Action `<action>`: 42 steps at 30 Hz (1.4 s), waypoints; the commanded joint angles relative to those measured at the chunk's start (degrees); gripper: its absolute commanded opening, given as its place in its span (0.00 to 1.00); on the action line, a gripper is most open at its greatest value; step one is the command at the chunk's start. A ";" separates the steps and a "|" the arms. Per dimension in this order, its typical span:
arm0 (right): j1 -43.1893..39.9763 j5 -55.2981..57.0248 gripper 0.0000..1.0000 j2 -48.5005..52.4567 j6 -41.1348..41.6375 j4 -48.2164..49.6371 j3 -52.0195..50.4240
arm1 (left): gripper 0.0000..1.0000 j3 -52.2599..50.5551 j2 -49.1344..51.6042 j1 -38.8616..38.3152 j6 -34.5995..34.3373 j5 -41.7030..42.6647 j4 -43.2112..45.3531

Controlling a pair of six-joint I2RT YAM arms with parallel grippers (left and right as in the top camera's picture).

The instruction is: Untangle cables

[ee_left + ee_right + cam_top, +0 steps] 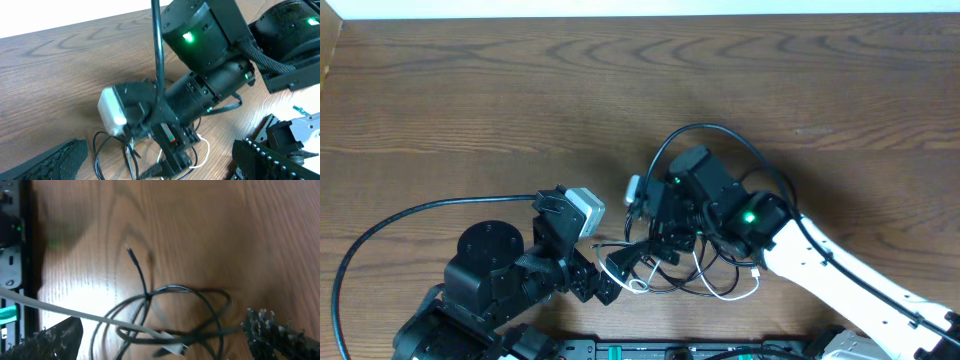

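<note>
The cables (pixel 705 287) lie in a small tangle near the table's front edge: thin black loops with one white cord (pixel 752 285) through them. My right gripper (pixel 655 245) hangs open well above the tangle. In the right wrist view the black loops (pixel 200 292) and the white cord's plug (pixel 175 347) lie below its fingers (pixel 280 330), and nothing is gripped. My left gripper (pixel 608 283) stands open high above the tangle's left edge. In the left wrist view a black loop (pixel 97 150) and the white cord (pixel 205 150) show beneath the right arm's wrist.
A thick black lead (pixel 420 210) curves from the left arm across the wooden table (pixel 520 90). The right arm's own lead (pixel 710 132) loops above its wrist. A dark rail (pixel 650 350) runs along the front edge.
</note>
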 commanded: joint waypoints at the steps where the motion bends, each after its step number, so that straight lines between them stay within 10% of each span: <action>1: 2.38 0.15 0.99 0.24 -0.81 0.42 0.22 | 0.98 0.81 -0.11 0.20 -0.28 0.70 -0.17; 5: 4.00 0.15 0.91 0.44 -0.79 0.90 0.22 | 0.98 0.81 -0.11 0.20 -0.28 0.72 -0.17; 10: 4.68 0.20 0.01 0.90 -0.68 2.21 0.22 | 0.98 0.81 -0.11 0.20 -0.28 0.72 -0.46; 32: 2.71 44.24 0.01 1.01 24.20 17.11 0.22 | 0.98 0.79 -0.11 0.20 -0.26 0.72 -9.99; 42: -3.39 46.66 0.01 -1.14 34.82 19.52 0.24 | 0.98 0.74 0.66 0.20 0.57 -2.23 -15.63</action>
